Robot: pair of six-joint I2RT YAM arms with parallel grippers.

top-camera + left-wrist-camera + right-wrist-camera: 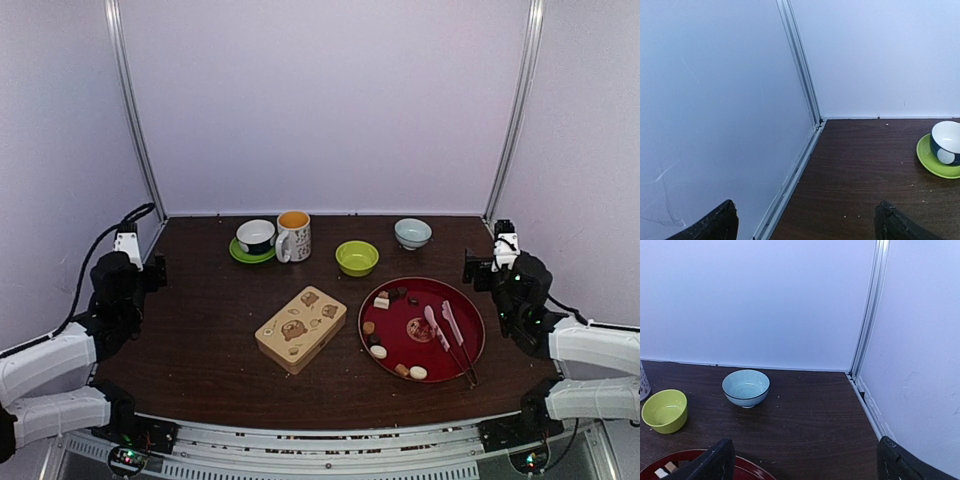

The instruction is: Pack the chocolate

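Several small chocolates, dark brown, tan and cream-white, lie along the left side of a round red tray at the right of the table. A closed tan tin with bear pictures lies at the table's middle. My left gripper is open and empty at the far left edge, near the wall. My right gripper is open and empty at the far right edge, behind the tray. In the right wrist view the tray's rim shows by the left fingertip.
Tongs with pale pink tips and dark arms lie in the tray. Along the back stand a cup on a green saucer, a mug, a lime bowl and a pale blue bowl. Walls enclose three sides.
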